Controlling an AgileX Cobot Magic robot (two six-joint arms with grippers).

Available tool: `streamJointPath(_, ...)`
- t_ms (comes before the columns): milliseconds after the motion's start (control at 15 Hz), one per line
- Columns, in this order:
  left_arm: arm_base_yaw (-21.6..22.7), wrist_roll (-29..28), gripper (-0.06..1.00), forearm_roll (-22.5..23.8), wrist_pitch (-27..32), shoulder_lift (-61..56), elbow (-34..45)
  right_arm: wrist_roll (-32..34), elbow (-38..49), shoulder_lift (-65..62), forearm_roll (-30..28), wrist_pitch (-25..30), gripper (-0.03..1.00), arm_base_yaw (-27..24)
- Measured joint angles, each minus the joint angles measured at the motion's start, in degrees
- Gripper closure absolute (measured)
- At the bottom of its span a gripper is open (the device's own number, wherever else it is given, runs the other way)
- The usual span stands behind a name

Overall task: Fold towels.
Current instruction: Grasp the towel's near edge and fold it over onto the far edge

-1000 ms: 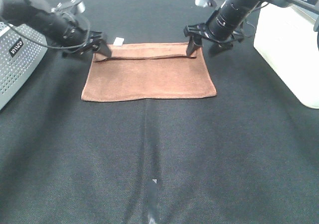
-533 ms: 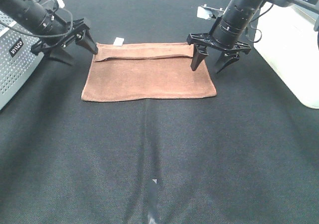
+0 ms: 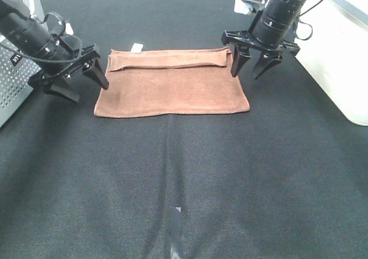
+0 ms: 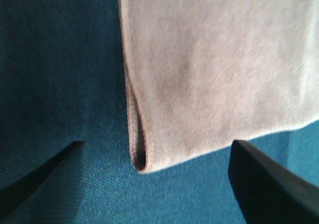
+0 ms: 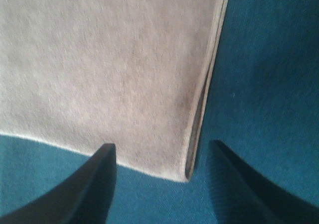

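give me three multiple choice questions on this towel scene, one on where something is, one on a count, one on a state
1. Where is the white tag on the towel?
A. at the near right corner
B. on the far edge, close to the left corner
C. in the middle of the near edge

2. How many towels lie on the black cloth?
A. one
B. two
C. three

3. How do the left gripper and the right gripper stand?
A. both shut on the towel
B. left shut on the towel, right open
C. both open, holding nothing

Answers:
1 B: in the high view the tag pokes out at the far hem by the left corner.
2 A: a single reddish-brown towel, folded over, is all that shows.
3 C: both wrist views show the fingers spread wide, gripping nothing.
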Motion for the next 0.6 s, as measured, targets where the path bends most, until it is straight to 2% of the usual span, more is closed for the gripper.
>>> streamJointPath(333,0.0,-1.26,0.21,0.0,-0.8,0.0,0.11,0.0,0.17,0.0,-0.97,0.0,0.44,0.0)
streamJointPath(400,0.0,-1.49,0.21,0.0,-0.8,0.0,0.11,0.0,0.17,0.0,-1.26,0.0,0.42,0.0)
streamJointPath(600,-0.06,-1.6,0.21,-0.06,-1.03,0.0,0.11,-0.29,0.23,1.03,-1.03,0.0,0.27,-0.11)
